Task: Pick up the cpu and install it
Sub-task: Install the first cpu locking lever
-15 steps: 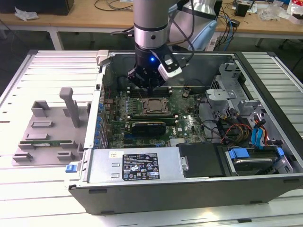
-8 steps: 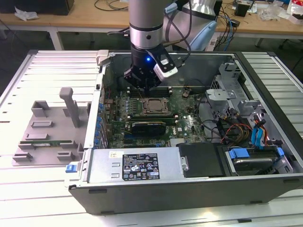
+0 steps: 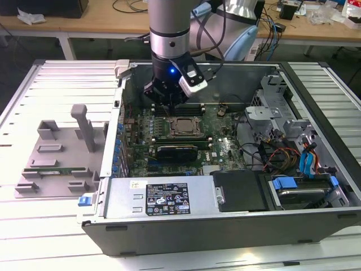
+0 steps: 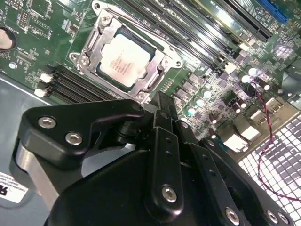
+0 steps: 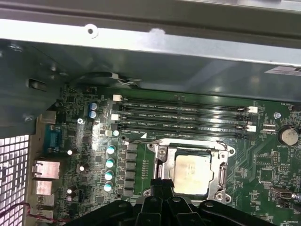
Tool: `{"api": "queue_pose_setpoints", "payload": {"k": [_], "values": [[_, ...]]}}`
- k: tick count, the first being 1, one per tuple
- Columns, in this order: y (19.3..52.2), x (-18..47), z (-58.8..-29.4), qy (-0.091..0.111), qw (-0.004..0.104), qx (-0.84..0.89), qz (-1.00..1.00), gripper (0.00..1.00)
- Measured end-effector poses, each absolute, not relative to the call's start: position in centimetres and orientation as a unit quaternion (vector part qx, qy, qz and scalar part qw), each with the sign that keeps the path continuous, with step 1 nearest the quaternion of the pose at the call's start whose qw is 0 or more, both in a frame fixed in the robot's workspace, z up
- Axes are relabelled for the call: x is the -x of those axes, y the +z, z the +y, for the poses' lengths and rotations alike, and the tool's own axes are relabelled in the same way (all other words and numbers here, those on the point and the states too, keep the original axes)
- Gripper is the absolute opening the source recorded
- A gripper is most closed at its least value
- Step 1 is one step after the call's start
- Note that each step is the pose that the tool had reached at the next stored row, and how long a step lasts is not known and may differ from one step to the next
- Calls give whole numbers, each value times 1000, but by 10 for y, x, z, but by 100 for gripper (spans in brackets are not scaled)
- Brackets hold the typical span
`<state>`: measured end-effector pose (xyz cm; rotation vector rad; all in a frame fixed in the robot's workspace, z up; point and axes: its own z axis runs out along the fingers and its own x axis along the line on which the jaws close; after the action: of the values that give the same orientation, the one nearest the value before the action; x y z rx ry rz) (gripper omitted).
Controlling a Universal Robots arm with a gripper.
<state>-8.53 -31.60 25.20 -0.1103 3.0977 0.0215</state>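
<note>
The cpu (image 3: 181, 126) lies flat in the socket on the green motherboard (image 3: 225, 149) inside the open computer case. Its silver top shows in both wrist views (image 4: 125, 60) (image 5: 192, 174), ringed by the metal socket frame (image 4: 165, 60). My gripper (image 3: 169, 104) hangs just above the board beside the socket, on the side toward the case's far wall. Its black fingers meet at the tip (image 4: 161, 100) (image 5: 162, 184) with nothing between them. No part of the gripper touches the cpu.
Empty memory slots (image 5: 183, 115) run beside the socket. The case's metal wall (image 5: 150, 42) stands close behind the gripper. A power supply (image 3: 161, 197) and drive bays (image 3: 299, 189) fill the near and right side. A grey fixture (image 3: 56, 158) sits on the exterior view's left.
</note>
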Motion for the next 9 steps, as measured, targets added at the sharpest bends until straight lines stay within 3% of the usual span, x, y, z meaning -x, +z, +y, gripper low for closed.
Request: {"api": "queue_pose_setpoints", "payload": {"k": [9], "values": [[263, 90, -316, 7, 21, 36, 999, 11]]}}
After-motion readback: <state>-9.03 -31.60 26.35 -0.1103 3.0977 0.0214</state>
